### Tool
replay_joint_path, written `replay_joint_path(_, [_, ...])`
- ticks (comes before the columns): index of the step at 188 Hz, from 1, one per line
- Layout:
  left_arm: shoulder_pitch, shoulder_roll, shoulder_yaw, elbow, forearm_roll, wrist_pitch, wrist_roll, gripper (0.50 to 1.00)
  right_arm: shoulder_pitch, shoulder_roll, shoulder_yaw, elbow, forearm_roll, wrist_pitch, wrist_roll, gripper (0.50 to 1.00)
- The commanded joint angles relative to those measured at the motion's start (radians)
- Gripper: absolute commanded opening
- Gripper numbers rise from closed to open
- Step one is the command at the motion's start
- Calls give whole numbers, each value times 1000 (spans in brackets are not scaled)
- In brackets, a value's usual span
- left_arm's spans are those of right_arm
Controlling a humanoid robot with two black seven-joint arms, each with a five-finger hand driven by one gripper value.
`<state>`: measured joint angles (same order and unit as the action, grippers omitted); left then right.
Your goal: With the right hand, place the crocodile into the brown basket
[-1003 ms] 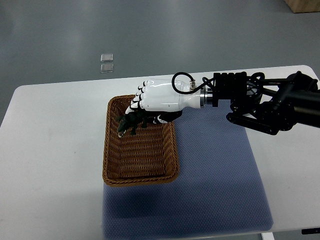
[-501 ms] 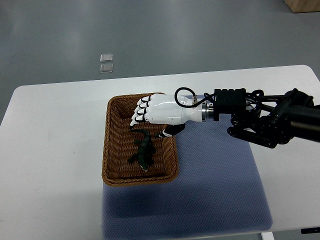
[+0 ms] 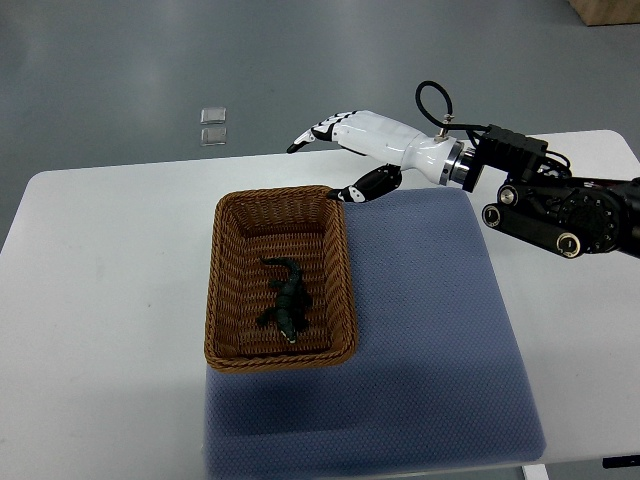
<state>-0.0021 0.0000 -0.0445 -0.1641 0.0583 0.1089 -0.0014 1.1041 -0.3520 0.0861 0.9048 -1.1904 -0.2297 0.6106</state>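
A dark green toy crocodile (image 3: 286,300) lies inside the brown wicker basket (image 3: 222,290), near its middle, head toward the near end. My right hand (image 3: 335,160) is white with black fingertips. It hovers above the far right corner of the basket, fingers spread and holding nothing. Its arm comes in from the right edge over the table. The left arm does not show.
The basket sits on the left edge of a blue-grey mat (image 3: 430,330) on a white table (image 3: 100,300). Two small clear squares (image 3: 213,125) lie on the grey floor beyond the table. A wooden box corner (image 3: 608,10) shows top right.
The right hand let go of the crocodile, which dropped into the basket. The hand then opened, rose and pulled back to the upper right, off the basket.
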Motion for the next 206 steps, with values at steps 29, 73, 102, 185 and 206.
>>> replay_joint_path(29, [1,0,0,0,0,0,0,1000,-43,-44,8,-30,376,58,0,825])
replay_joint_path(73, [-1,0,0,0,0,0,0,1000,-116,-53,144,-57,600,130,-89,913])
replay_joint_path(102, [1,0,0,0,0,0,0,1000,-193,-64,271,-78,629,217,-127,926])
replay_joint_path(185, [-1,0,0,0,0,0,0,1000,-418,-39,739,-100,646,429,-314,924])
replay_joint_path(206, [-1,0,0,0,0,0,0,1000,-435,-9,810,-101,644,429,-362,924])
